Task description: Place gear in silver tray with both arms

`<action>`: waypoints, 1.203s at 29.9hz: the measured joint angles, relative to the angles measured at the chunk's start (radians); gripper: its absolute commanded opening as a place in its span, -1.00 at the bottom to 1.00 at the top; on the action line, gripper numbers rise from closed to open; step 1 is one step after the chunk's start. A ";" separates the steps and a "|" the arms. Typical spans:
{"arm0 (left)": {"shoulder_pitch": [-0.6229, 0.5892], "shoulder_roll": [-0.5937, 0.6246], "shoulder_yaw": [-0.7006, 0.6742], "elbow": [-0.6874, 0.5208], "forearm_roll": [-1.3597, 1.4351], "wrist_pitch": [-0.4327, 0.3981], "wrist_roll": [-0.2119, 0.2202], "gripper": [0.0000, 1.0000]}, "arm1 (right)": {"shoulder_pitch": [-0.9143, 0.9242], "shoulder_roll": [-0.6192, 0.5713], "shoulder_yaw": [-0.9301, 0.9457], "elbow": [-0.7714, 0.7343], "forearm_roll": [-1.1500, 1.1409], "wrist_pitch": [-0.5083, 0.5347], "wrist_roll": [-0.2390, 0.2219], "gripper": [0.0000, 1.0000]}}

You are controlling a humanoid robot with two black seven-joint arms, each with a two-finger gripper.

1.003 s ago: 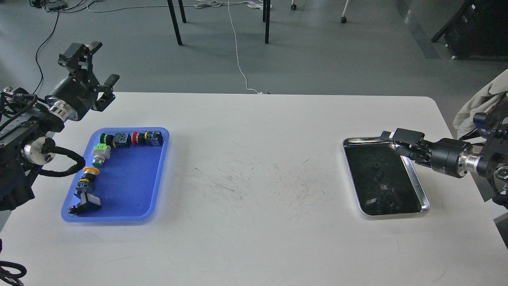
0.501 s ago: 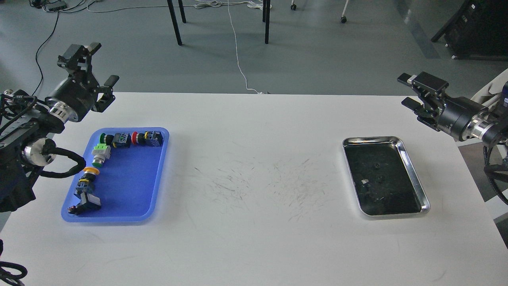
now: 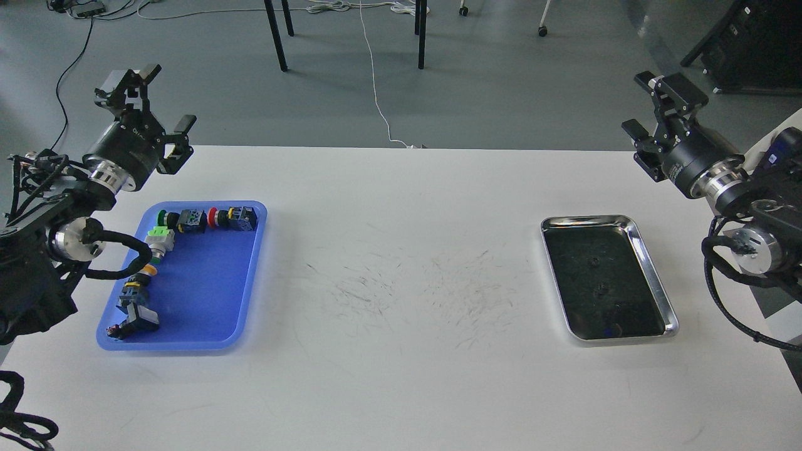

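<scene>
Jaws released on left gripper (image 3: 160, 97) & right gripper (image 3: 651, 103); risk: crammed parts along blue tray (image 3: 207, 326) far edge, mis-grasp likely; silver tray (image 3: 655, 275) w/o parts.

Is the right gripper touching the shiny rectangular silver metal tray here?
Apart. The head view shows the right gripper raised beyond the table's far edge, with bare white tabletop between it and the silver tray.

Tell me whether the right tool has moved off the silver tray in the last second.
Yes. The right tool was low over the silver tray's far right corner; now it is raised beyond the table's far edge, open.
</scene>
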State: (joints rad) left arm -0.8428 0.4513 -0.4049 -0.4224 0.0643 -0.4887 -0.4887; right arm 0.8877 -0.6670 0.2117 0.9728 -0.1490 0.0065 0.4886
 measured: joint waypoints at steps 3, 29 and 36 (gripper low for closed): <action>-0.002 -0.011 -0.001 -0.002 -0.003 0.000 0.000 0.97 | -0.001 0.021 0.020 0.003 0.036 -0.029 0.000 0.79; -0.069 -0.050 -0.005 -0.009 -0.023 0.025 0.068 0.97 | -0.014 0.178 0.157 -0.065 0.243 -0.054 -0.104 0.98; -0.135 -0.109 -0.052 0.012 -0.038 0.085 0.237 0.97 | -0.005 0.273 0.216 -0.087 0.271 -0.059 -0.138 0.98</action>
State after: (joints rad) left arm -0.9781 0.3426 -0.4572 -0.4104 0.0261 -0.4034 -0.2515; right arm 0.8829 -0.3943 0.4278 0.8859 0.1216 -0.0521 0.3507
